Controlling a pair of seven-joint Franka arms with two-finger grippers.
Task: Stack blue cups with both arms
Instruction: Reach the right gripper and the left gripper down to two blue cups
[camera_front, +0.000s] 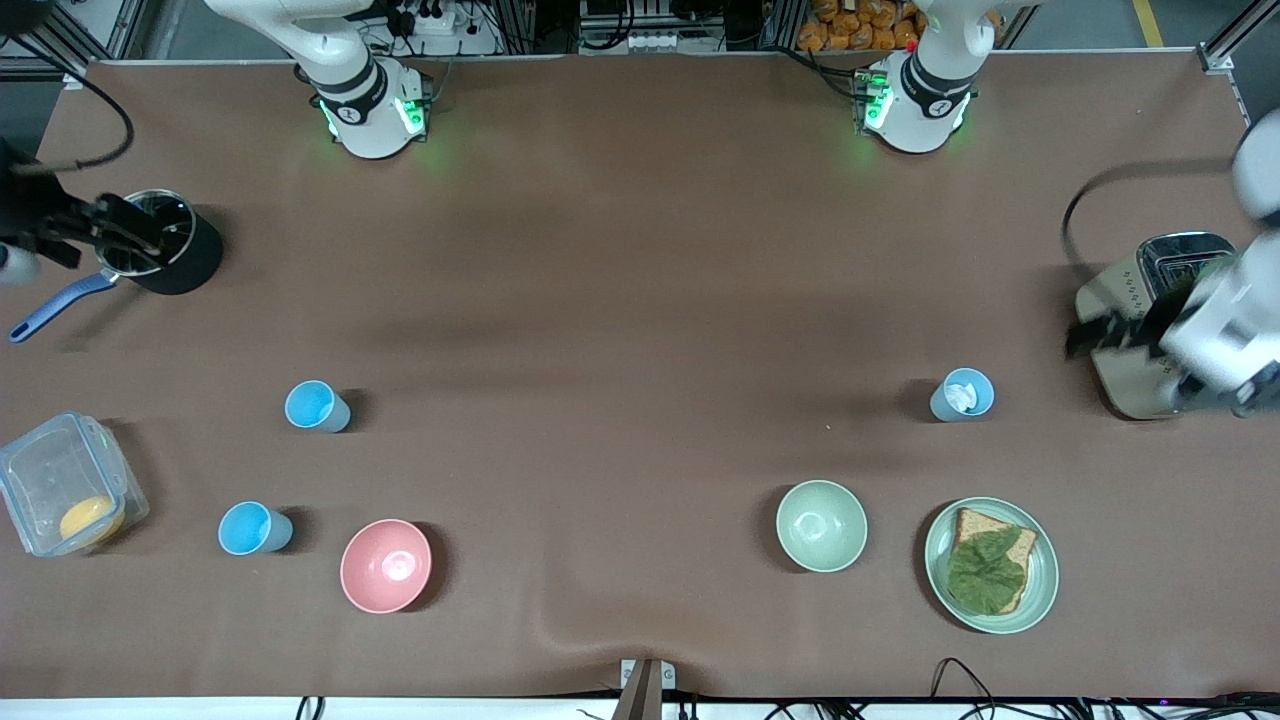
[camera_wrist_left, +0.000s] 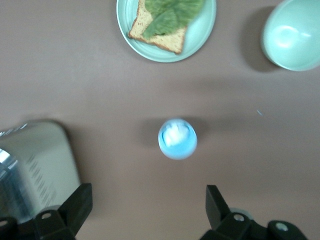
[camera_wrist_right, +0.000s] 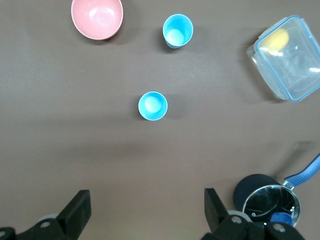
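Arms wait at the frame's edges: left gripper (camera_front: 1085, 335) over the toaster (camera_front: 1150, 330), right gripper (camera_front: 110, 225) over the pot (camera_front: 165, 245), jaws spread, apparently empty. Two sky-blue cups (camera_front: 316, 406) (camera_front: 253, 528) stand lower left, a paler cup (camera_front: 963, 395) mid-right.

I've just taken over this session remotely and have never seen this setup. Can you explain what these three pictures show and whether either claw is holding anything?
Two white robot arms stand at a brown table. One picture looks down from high across the table; the other two come from cameras on the arms' wrists. The left claw is open over the table beside the toaster, looking down on a pale blue cup with something white inside. The right claw is open beside the pot, above two bright blue cups. Also on the table: a pink bowl, a green bowl, a plate with bread, and a clear box. Nothing is held.
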